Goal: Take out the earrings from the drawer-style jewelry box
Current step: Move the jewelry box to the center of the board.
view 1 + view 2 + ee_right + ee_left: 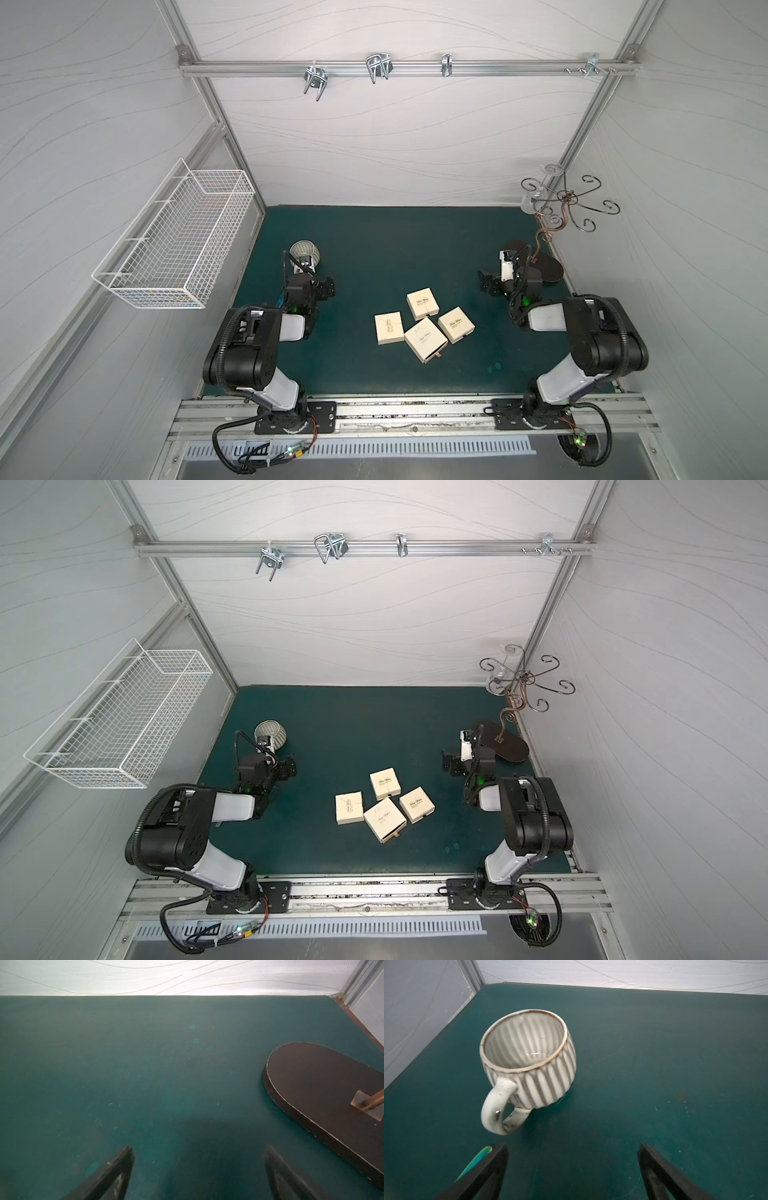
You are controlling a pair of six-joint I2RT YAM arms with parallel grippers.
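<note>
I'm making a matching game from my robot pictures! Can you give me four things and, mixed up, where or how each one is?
1 mug
2 basket
3 boxes
4 hook stand

A hanging on a wall
B bunched in the middle of the green mat
C standing at the right edge
D upright, striped, empty

Pairs: 1-D, 2-A, 3-B, 4-C

The left arm (245, 349) and right arm (602, 336) sat folded at the elbow, low; the left gripper (573, 1148) and right gripper (198, 1149) gaped wide, empty.
</note>
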